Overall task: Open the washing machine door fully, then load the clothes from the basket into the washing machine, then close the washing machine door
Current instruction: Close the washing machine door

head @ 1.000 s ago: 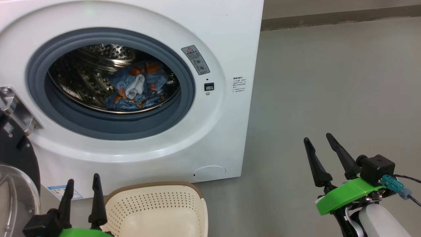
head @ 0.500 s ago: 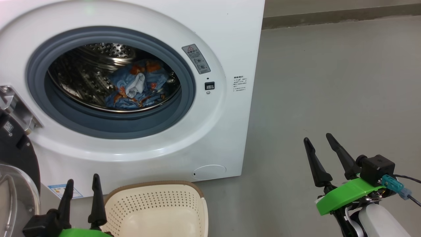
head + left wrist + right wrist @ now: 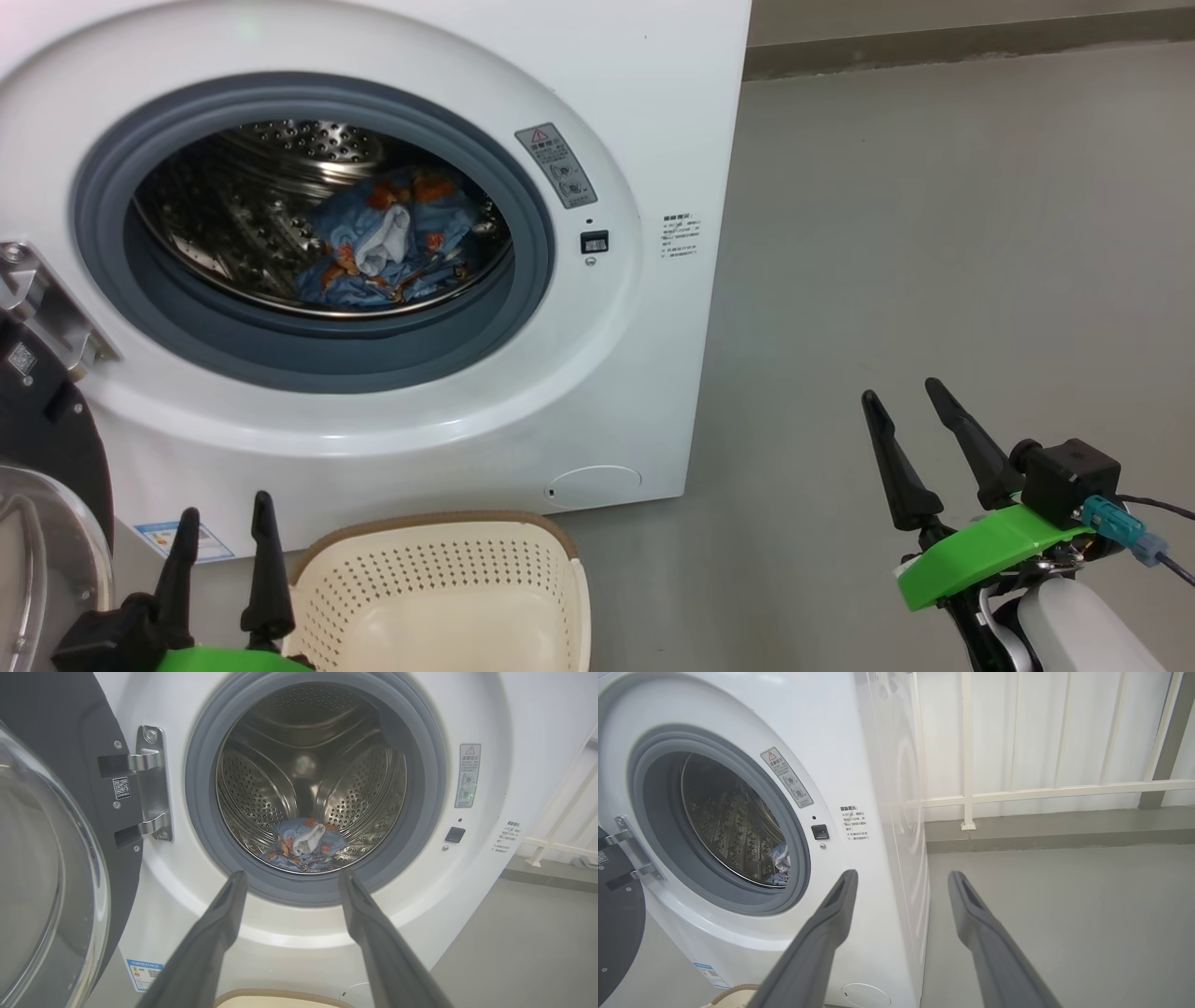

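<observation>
The white washing machine [image 3: 635,112] stands with its door [image 3: 47,467] swung wide to the left, black rim and glass bowl at the picture's edge. Light blue clothes [image 3: 392,238] with orange figures lie in the steel drum. In front of the machine sits the cream basket [image 3: 439,569], with nothing showing inside it. My left gripper [image 3: 226,504] is open, just left of the basket, with nothing between its fingers. My right gripper [image 3: 901,387] hangs open over the floor, right of the machine. The left wrist view looks past the left gripper [image 3: 292,873] at the clothes [image 3: 303,842].
Grey floor [image 3: 934,233] stretches to the right of the machine. In the right wrist view a white railing [image 3: 1041,791] and a low wall ledge run behind it. The door's metal hinge [image 3: 152,784] sits at the left of the opening.
In the head view my left gripper has slipped slightly left and down, and the picture itself has shifted a little. The right gripper, clothes and basket stay put.
</observation>
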Controlling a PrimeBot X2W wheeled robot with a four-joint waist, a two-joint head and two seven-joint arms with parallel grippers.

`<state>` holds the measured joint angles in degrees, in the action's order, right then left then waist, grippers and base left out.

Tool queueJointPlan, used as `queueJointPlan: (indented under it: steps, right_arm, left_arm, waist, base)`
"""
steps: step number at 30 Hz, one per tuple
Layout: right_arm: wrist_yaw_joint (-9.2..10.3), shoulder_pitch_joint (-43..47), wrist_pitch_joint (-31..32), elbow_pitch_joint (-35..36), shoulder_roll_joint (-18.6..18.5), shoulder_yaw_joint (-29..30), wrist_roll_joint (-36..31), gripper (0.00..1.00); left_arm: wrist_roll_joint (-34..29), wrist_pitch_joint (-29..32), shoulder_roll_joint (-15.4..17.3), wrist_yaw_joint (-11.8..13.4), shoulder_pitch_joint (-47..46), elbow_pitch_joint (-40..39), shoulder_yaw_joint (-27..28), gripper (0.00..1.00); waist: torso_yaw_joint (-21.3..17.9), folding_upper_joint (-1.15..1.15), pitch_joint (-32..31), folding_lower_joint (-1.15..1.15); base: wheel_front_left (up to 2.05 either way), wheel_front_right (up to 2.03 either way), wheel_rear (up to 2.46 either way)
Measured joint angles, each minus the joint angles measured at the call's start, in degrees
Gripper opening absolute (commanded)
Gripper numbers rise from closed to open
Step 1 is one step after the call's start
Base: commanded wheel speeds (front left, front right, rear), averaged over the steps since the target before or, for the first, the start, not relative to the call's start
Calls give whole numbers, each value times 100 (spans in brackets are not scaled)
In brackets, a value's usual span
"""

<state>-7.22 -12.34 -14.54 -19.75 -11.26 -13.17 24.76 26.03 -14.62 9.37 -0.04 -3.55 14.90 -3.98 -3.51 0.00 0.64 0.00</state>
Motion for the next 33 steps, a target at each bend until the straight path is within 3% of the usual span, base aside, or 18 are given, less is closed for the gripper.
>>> queueJointPlan:
  steps: [20, 33]
  right_arm:
    - [0, -1, 0, -10, 24, 2, 24, 100]
    - [0, -1, 0, -29, 27, 2, 24, 100]
  left_arm:
    - [-99, 0, -70, -96, -1, -10, 92, 100]
    - [-142, 0, -112, -102, -1, 1, 102, 100]
  waist:
    - [-16, 0, 59, 0]
    - [-11, 0, 29, 0]
  base:
    - [-128, 128, 0]
    - [-24, 24, 0]
